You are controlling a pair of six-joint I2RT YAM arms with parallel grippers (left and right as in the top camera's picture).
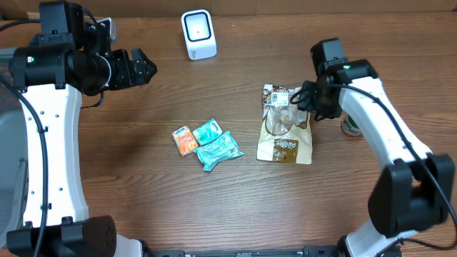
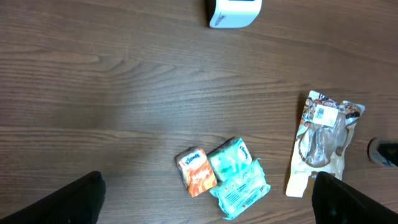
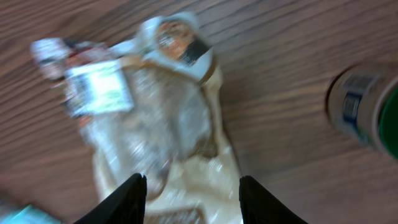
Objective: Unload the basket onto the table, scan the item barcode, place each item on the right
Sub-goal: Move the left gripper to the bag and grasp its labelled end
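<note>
1. Overhead: the white scanner stands at the far edge of the worktop w/ nothing held in front of it, so we judge no scan done yet.
2. The snack bag lies flat on the worktop, right of centre and well apart from the scanner. A white label at its top end faces up. We can't tell if that's the barcode, it's too small and blurred.
3. The right tool hangs over the bag's label end. The right wrist view shows its fingers apart w/ the bag below them, not clamped on it.
4. The left tool is up at the far left, fingers wide apart, nothing in it.
5. Three tissue packs sit mid-worktop, no tool on them. A can stands just right of the bag.
6. Left to do, as we read it: grip the bag, lift it, carry it to the scanner, turn the barcode toward the window. I.e. we're at the very start, approx. the pick-up step.
</note>
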